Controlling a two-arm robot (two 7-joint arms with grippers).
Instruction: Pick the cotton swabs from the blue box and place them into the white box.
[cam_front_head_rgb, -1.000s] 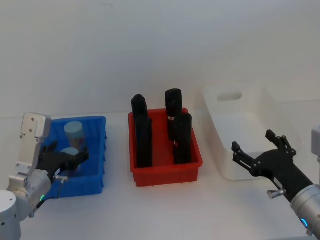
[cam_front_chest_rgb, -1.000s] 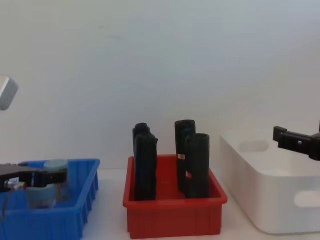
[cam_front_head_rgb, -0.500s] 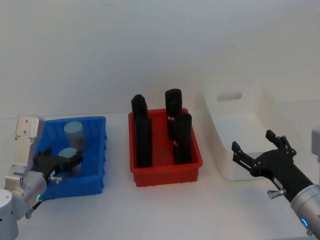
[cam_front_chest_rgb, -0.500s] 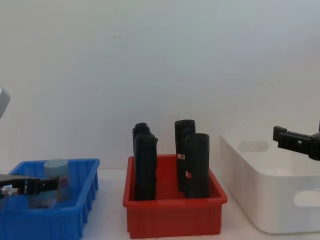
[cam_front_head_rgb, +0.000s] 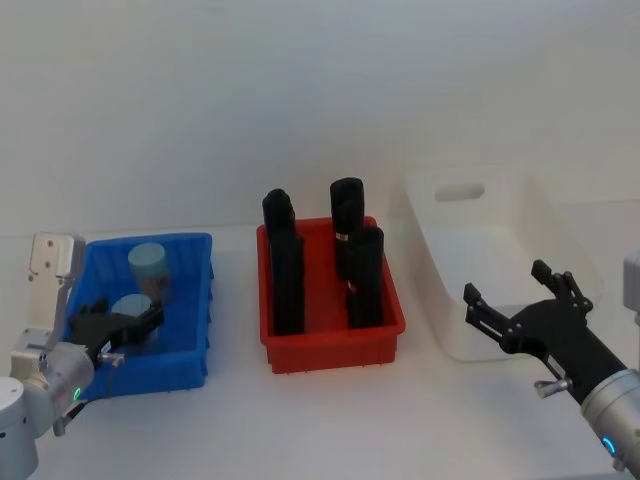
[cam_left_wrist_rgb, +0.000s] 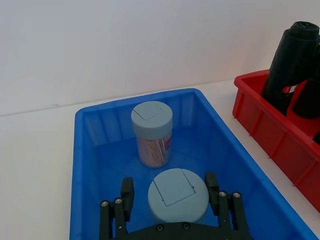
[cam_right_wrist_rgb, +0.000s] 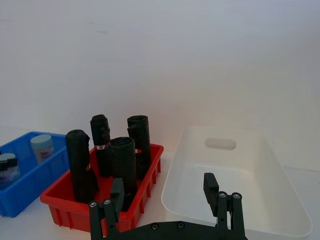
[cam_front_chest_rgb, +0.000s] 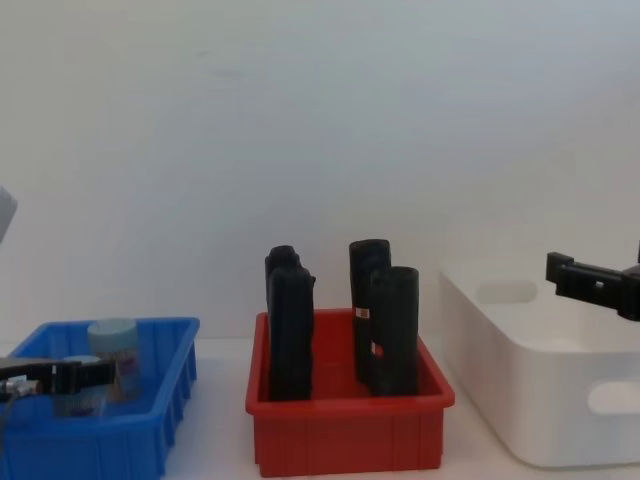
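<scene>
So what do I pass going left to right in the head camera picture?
First the blue box holding two cotton swab jars, left pincer open around the nearer jar → red box with black rolls → white box, right pincer open in front of it.

Three containers stand in a row across the table (cam_front_head_rgb: 330, 420). At the left end, the swab box (cam_front_head_rgb: 205, 310) holds the far jar (cam_front_head_rgb: 150, 266) and, directly before it, the near jar (cam_front_head_rgb: 133, 308). The left pincer (cam_front_head_rgb: 128, 318) straddles the near jar, fingers apart. The middle bin (cam_front_head_rgb: 330, 352) holds four upright rolls (cam_front_head_rgb: 287, 285). The tub (cam_front_head_rgb: 432, 250) stands at the right end, with the right pincer (cam_front_head_rgb: 505, 281) at its near edge.
</scene>
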